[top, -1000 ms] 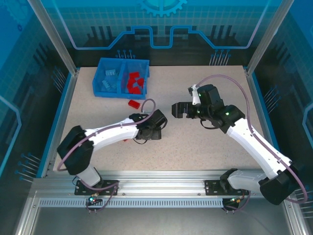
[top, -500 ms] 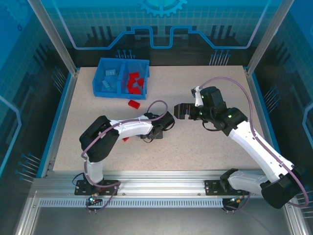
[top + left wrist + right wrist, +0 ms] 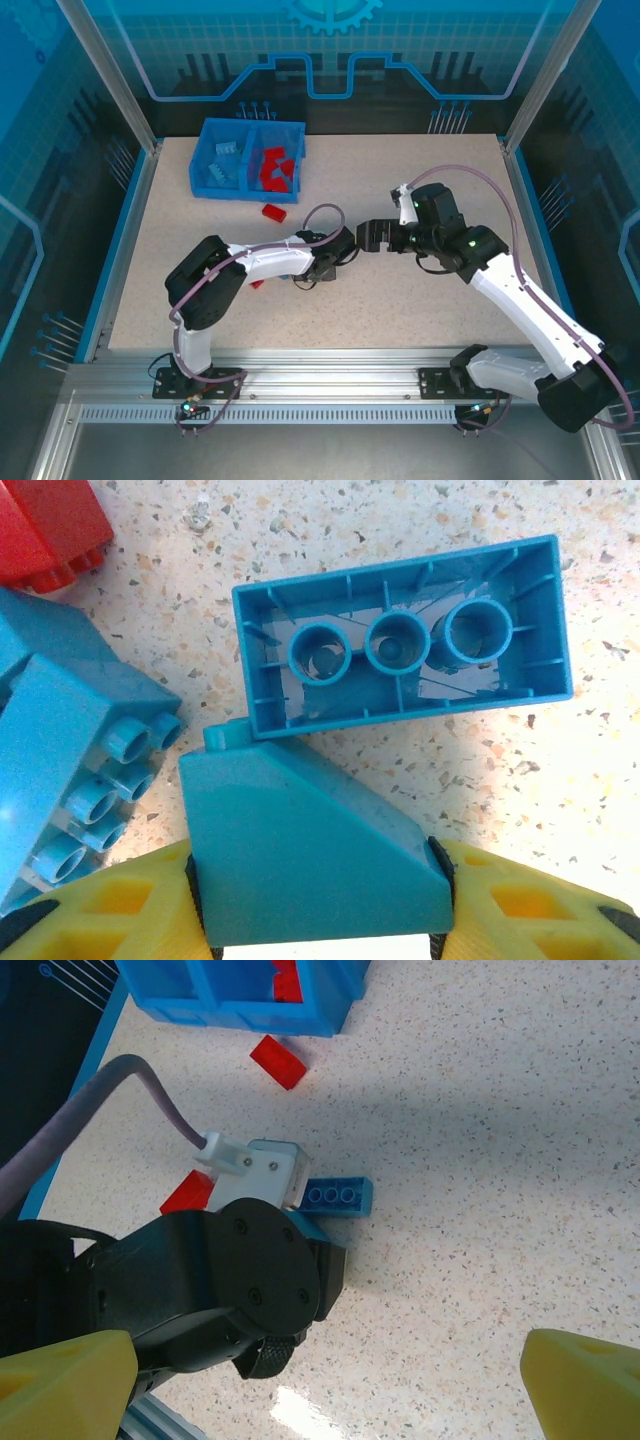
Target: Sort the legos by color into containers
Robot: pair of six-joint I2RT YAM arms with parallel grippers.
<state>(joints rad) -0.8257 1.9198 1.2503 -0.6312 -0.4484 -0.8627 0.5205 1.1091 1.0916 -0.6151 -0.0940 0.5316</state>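
In the left wrist view my left gripper (image 3: 315,880) is shut on a light blue sloped brick (image 3: 315,850), low over the table. Just beyond it lies an upside-down light blue brick (image 3: 400,645), with another blue brick (image 3: 70,770) to the left and a red brick (image 3: 45,525) at the far left corner. My right gripper (image 3: 325,1385) hangs wide open above the left wrist (image 3: 200,1280), holding nothing. From above, the two grippers meet mid-table, left (image 3: 340,245) and right (image 3: 368,238). The blue bin (image 3: 235,193) holds blue bricks (image 3: 225,160) in its left compartment and red bricks (image 3: 275,168) in its right.
A loose red brick (image 3: 273,212) lies just in front of the bin, and another red one (image 3: 257,284) sits beside the left forearm. The left arm's cable (image 3: 150,1100) loops over the table. Open tabletop stretches to the right and the front.
The left arm has swung its elbow in and reached further right. The right gripper has dropped lower and closer to the left wrist.
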